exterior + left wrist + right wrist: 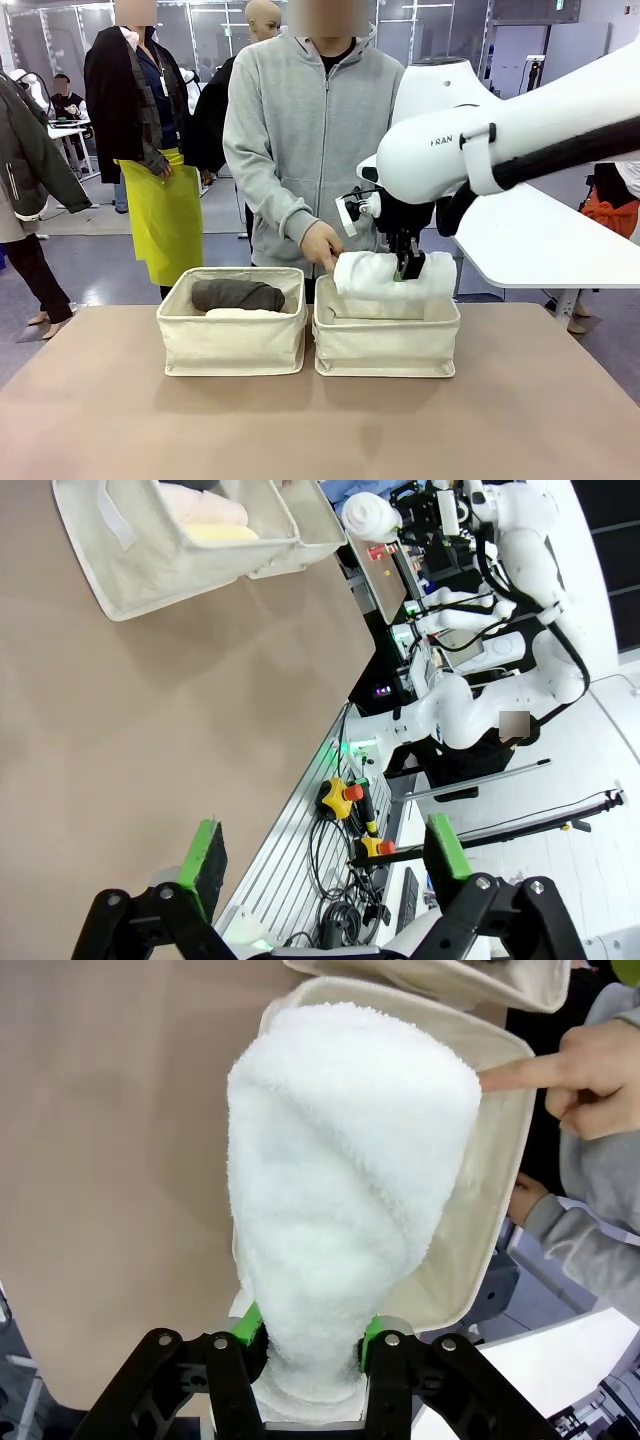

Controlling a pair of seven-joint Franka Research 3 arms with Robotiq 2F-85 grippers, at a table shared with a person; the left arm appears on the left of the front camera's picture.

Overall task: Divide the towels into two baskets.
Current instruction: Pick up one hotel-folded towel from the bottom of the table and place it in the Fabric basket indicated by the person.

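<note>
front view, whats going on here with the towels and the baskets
The right claw is shut on a white towel, holding it over the right basket. A person's hand points a finger at that basket's far rim. The left basket already holds a dark grey-brown towel, with a pale one beneath it. The left claw is open, off to the side above the table.

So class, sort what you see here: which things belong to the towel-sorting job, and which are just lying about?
Job: rolled white terry towel in the right gripper; dark grey-brown towel roll; pale yellow roll; two beige canvas baskets.
Lying about: yellow emergency-stop buttons; cables.
</note>
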